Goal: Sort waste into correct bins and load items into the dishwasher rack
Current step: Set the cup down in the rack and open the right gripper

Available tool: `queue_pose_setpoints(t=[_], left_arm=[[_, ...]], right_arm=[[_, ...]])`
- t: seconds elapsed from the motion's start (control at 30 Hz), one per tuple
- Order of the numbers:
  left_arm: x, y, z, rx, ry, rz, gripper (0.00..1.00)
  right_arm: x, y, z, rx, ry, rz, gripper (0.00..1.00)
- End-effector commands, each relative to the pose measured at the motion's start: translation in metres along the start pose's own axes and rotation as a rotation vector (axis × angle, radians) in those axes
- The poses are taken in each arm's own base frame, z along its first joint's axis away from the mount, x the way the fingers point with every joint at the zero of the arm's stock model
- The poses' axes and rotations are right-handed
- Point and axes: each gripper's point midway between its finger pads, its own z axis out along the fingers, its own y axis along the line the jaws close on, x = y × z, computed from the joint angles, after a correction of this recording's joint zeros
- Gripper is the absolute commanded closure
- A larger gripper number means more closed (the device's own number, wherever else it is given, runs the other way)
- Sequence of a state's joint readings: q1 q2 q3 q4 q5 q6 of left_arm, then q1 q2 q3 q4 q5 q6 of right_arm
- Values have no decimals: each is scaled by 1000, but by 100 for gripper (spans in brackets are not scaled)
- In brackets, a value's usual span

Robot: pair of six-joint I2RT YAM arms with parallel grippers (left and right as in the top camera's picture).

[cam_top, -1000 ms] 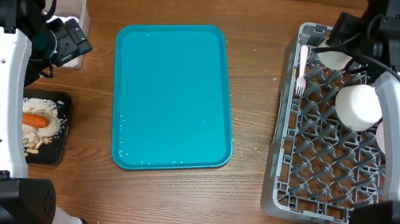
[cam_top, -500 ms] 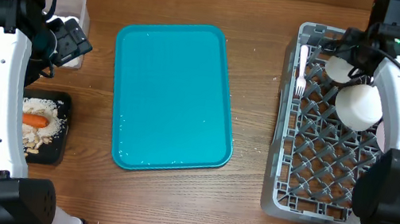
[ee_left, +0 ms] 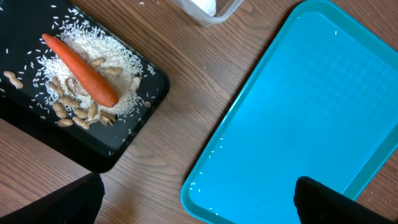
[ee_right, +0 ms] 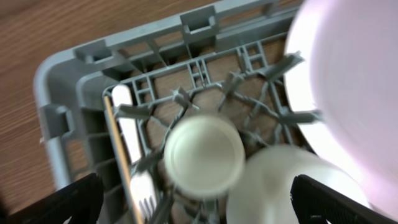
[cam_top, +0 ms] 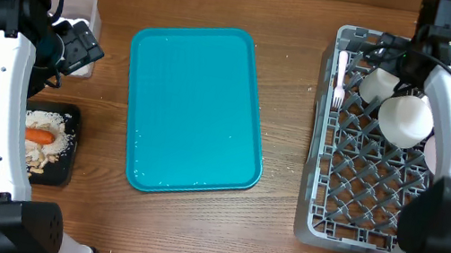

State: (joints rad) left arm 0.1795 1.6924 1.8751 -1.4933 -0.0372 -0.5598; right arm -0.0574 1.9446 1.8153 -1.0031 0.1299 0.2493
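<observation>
Two grippers are on record, each with its fingers spread wide and nothing held. The left gripper [ee_left: 196, 193] hangs over the left side of the wooden table [cam_top: 271, 243], above the edge of the teal tray [ee_left: 298, 106] nearest the black tray [ee_left: 127, 140]. The right gripper [ee_right: 196, 180] hangs over the far left corner of the dishwasher rack [cam_top: 317, 150], directly above the cup [ee_right: 204, 155] and clear of it.

Waste: the carrot [ee_left: 81, 70] is orange, smooth and tapered. It lies diagonally on a bed of white rice grains [ee_left: 124, 62] in the shallow, matt black tray. Beige peanuts in the shell [ee_left: 71, 112] sit along its side, and loose grains are scattered across the tray floor. The clear tub [cam_top: 90, 7] is translucent plastic with rounded corners and stands just beyond the black tray.

Items: the rack is square grey plastic with a lattice floor and upright pegs. The cup is small, round and white; the wrist view is too blurred to tell which way up it sits. A white round bowl [cam_top: 405, 119] lies just beside it. The plate [ee_right: 348, 87] is glossy and pinkish-white, to the right of both. The white plastic fork [cam_top: 340, 79] lies along the rack's left wall, tines toward the robot.

The teal tray is flat and glossy, a rounded rectangle with a raised rim.
</observation>
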Motion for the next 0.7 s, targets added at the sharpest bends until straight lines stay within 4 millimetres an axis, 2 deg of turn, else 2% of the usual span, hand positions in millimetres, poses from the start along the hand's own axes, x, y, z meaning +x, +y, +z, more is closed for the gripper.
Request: queue_pose_setpoints(t=[0.0, 0.07, 0.17, 0.27, 0.4, 0.43, 0.57, 0.67], left_arm=[[-2, 0, -3, 9, -9, -21, 0], [-2, 0, -3, 9, -9, -21, 0], [-2, 0, -3, 10, -9, -22, 0], [-2, 0, -3, 10, -9, -22, 0], [-2, 0, -3, 9, -9, -21, 0], [-2, 0, -3, 9, -9, -21, 0], [-2, 0, -3, 10, -9, -21, 0], [-2, 0, -3, 10, -9, -21, 0]], right_arm=[[-29, 2, -84, -60, -149, 79, 0], [-19, 2, -103, -87, -123, 101, 0], [6, 23, -127, -240, -35, 86, 0], [31, 38, -137, -332, 73, 76, 6], [67, 46, -123, -306, 188, -11, 11], [80, 52, -113, -300, 224, -56, 11], [109, 62, -89, -271, 284, -114, 12], [123, 69, -70, -262, 291, -137, 12]])
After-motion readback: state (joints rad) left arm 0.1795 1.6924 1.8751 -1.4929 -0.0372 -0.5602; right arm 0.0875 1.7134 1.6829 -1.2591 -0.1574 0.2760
